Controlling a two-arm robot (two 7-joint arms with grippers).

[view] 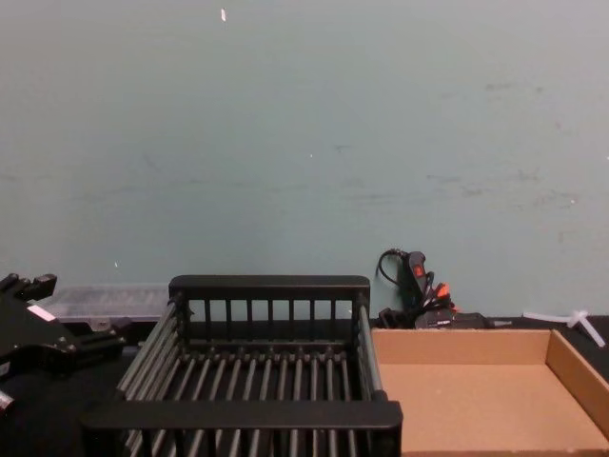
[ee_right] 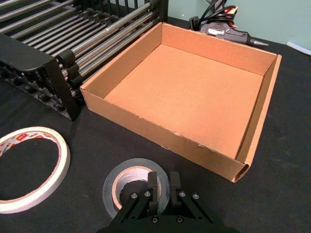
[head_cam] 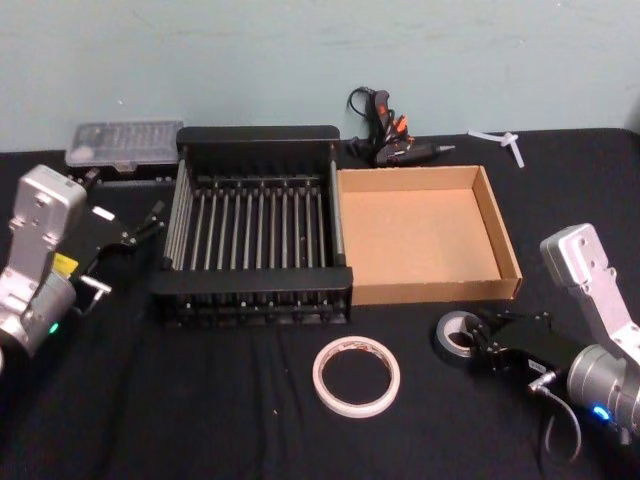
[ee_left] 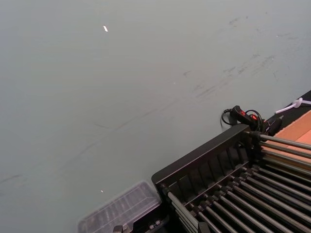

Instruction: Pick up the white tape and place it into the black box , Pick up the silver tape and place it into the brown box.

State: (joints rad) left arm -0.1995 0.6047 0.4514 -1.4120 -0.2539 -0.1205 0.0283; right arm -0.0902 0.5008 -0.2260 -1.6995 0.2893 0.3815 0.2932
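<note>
The left gripper (head_cam: 150, 222) waits, open, left of the black box (head_cam: 255, 139). The white tape (head_cam: 356, 375) lies flat in front of the boxes. The right gripper (ee_right: 162, 185) pinches the silver tape's (ee_right: 127, 181) near wall, just before the brown box (ee_right: 263, 124). A thin pinch might slip when lifting.

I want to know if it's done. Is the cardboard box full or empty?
Empty. The cardboard box shows a bare floor, and the grey tape lies on the table in front of it.
</note>
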